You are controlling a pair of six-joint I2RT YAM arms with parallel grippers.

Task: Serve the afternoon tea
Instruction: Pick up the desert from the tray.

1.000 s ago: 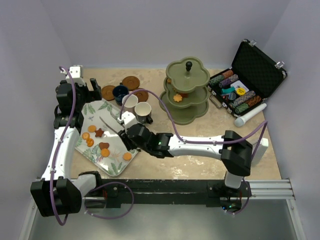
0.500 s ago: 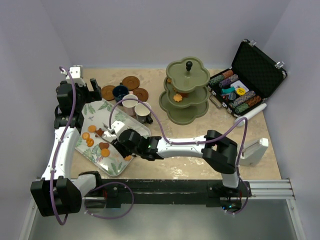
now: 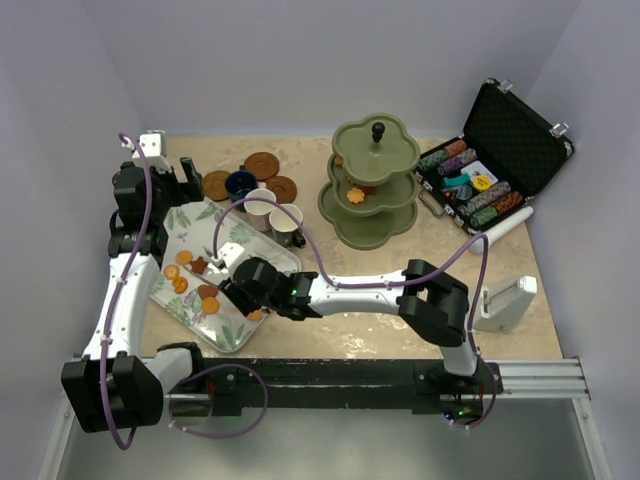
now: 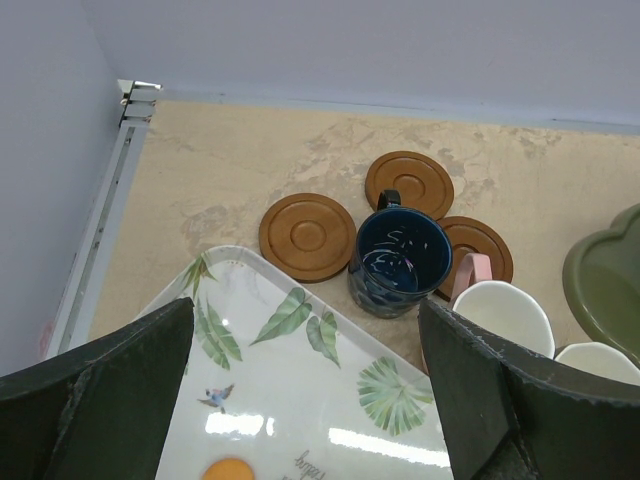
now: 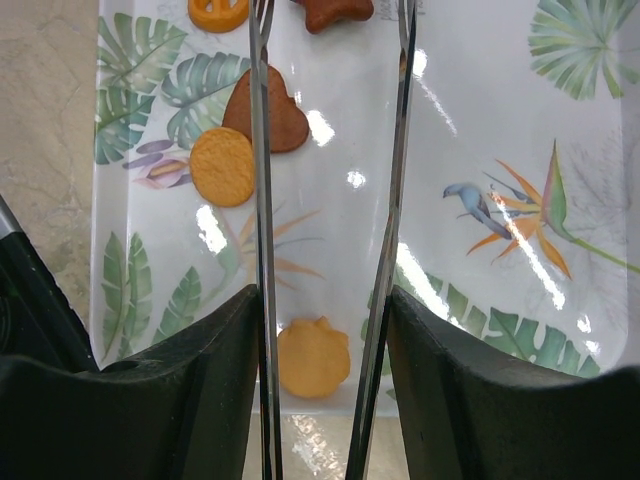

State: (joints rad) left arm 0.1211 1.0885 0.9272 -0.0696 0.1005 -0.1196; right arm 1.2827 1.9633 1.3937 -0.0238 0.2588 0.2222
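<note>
Low across the bottom of the overhead view, the right arm is stretching from lower right to the tray at centre left. The right gripper is pinching tongs, whose prongs are standing apart above the tray with nothing between them. Biscuits are lying scattered on the tray under and beside the prongs. Along the left edge, the left arm is rising and folding over at upper left. The left gripper is hovering over the tray's far end, fingers spread wide and empty. Just beyond, three cups are standing among three saucers on the table. The stand is sitting at upper centre, an open case at upper right.
</note>
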